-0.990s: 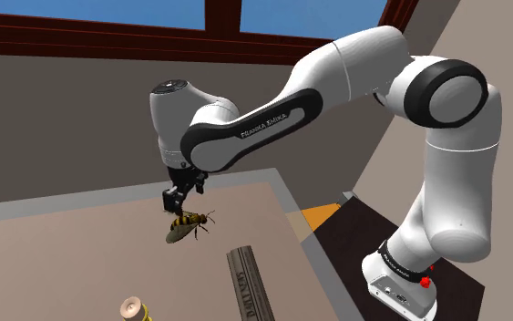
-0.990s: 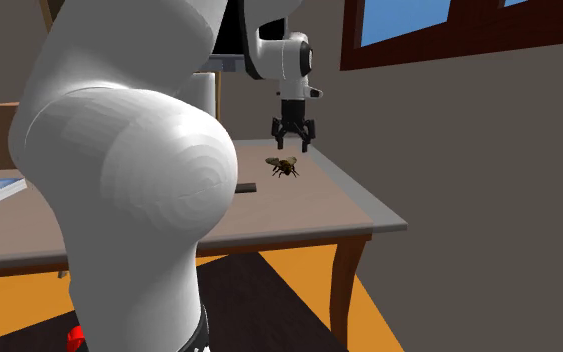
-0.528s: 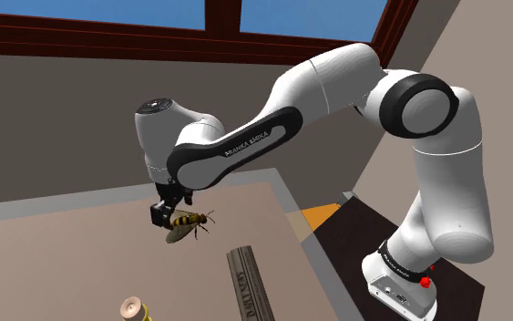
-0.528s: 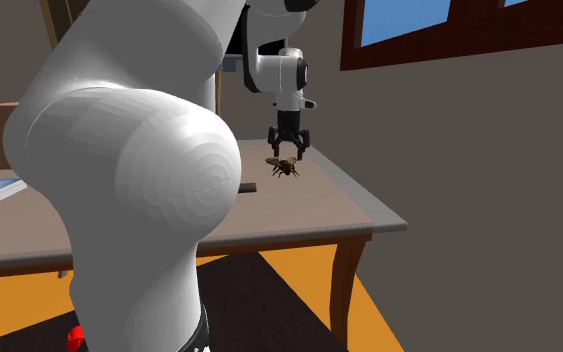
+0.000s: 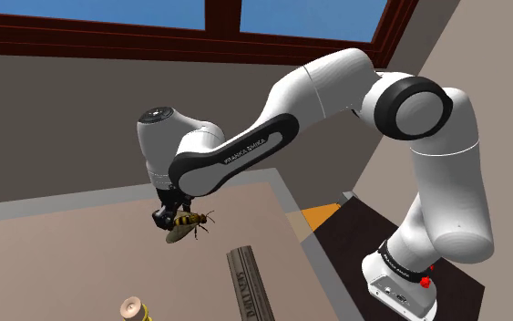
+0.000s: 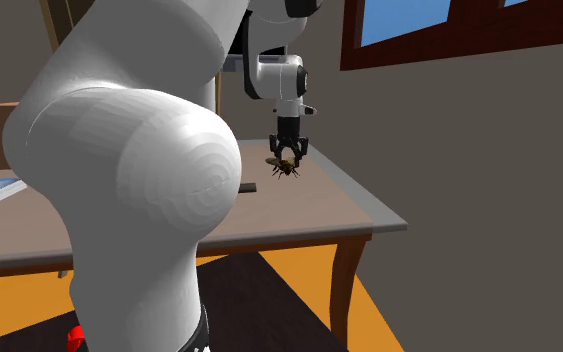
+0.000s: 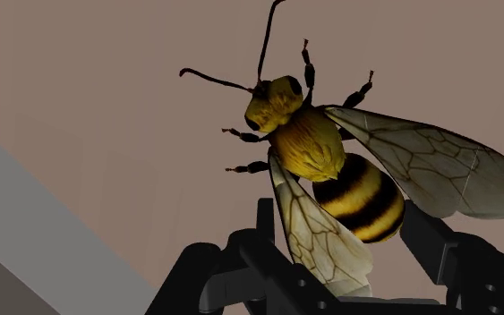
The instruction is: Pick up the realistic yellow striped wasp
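The brown worktop (image 5: 81,246) carries the wasp (image 5: 187,224) near its far corner, beneath a window. The white arm (image 5: 272,146) arches over from the stand and comes down right above the insect. A dark ribbed bar (image 5: 250,283) lies on the side of the wasp nearer the shoulder camera, well apart from it. A small pale peg (image 5: 134,310) lies farther off the same way. The pincer (image 5: 165,217) hangs straight over the wasp's tail end, low enough that in the second exterior view the pincer (image 6: 288,158) and the wasp (image 6: 285,167) overlap. From the wrist, the pincer (image 7: 341,215) is open, with one black finger (image 7: 263,242) on each side of the striped abdomen of the wasp (image 7: 330,166). The insect therefore lies between the fingers and just beyond them, head and feelers pointing away. Its long axis runs slantwise across the line on which the fingers would close, so I judge they would meet the abdomen and wings at an angle, not squarely. A veined wing lies over one finger, so I cannot tell whether that finger touches the body. The underside is hidden, and the arm's big near link covers much of the worktop in the second exterior view.
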